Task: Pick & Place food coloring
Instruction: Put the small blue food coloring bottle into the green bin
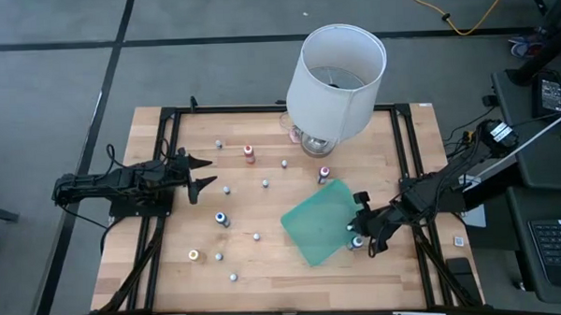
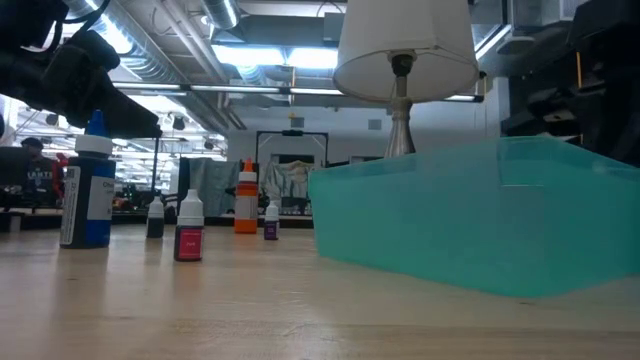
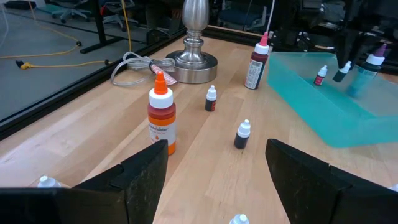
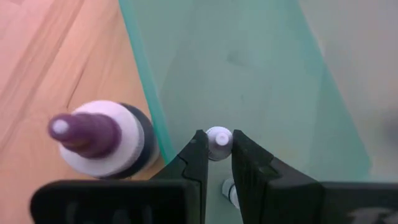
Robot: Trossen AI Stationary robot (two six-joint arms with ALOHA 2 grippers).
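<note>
The right gripper has its jaws nipped around a tiny white-capped bottle over the green tray's edge, one purple-tipped bottle just beside; placing seems in hand, so next comes opening and lifting clear. The left gripper waits wide open, holding nothing. Roughly a dozen more bottles dot the table.

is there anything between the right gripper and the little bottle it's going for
Nothing visible. In the right wrist view the right gripper already has the small white-capped bottle between its fingers, at the green tray's edge. A purple-tipped bottle stands beside it, not between.
</note>
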